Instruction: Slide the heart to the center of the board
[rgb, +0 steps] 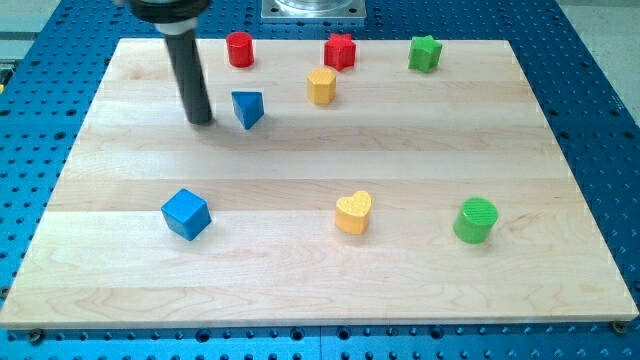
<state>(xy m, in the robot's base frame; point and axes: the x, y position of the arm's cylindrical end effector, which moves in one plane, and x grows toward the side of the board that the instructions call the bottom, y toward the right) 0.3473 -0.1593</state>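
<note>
The yellow heart (353, 212) lies on the wooden board (320, 280), below and a little right of the board's middle. My tip (201, 120) rests on the board at the upper left, far up and left of the heart. A blue triangle block (248, 108) sits just right of the tip, a small gap apart.
A red cylinder (239, 49), a red star (340, 51) and a green star (425, 53) line the top edge. A yellow hexagon block (321, 86) sits below them. A blue cube (186, 213) is at lower left, a green cylinder (476, 220) at lower right.
</note>
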